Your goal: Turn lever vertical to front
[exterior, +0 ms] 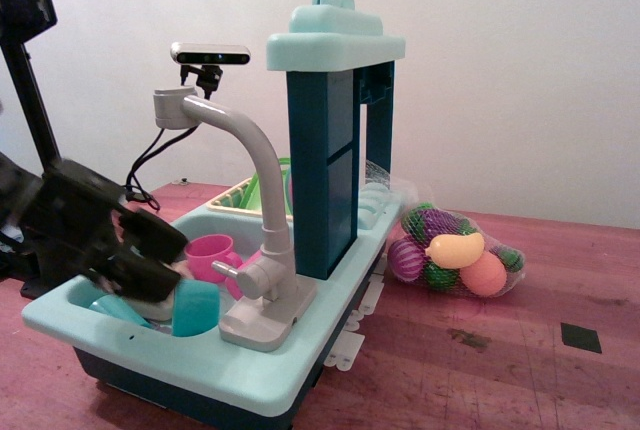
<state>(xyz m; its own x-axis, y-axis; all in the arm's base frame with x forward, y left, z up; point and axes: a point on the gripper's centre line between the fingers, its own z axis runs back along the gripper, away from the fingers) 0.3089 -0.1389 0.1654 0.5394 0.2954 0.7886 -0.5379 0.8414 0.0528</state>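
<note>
The grey toy faucet (268,290) stands on the right rim of the teal toy sink (215,370). Its lever (229,272) is a short light-grey stub that sticks out about level to the left from the rounded knuckle. The tall curved spout (245,140) rises above it. My black gripper (160,260) is to the left of the lever, over the sink basin, clear of it by a small gap. Its two fingers (158,234) stand apart with nothing between them; the image of it is a little blurred.
The basin holds a pink cup (210,252), a teal cup (196,308) and a white piece (150,302). A dark blue tower with a teal top (335,130) stands behind the faucet. A net bag of toy fruit (455,255) lies on the red-brown table to the right. A camera (209,53) stands behind.
</note>
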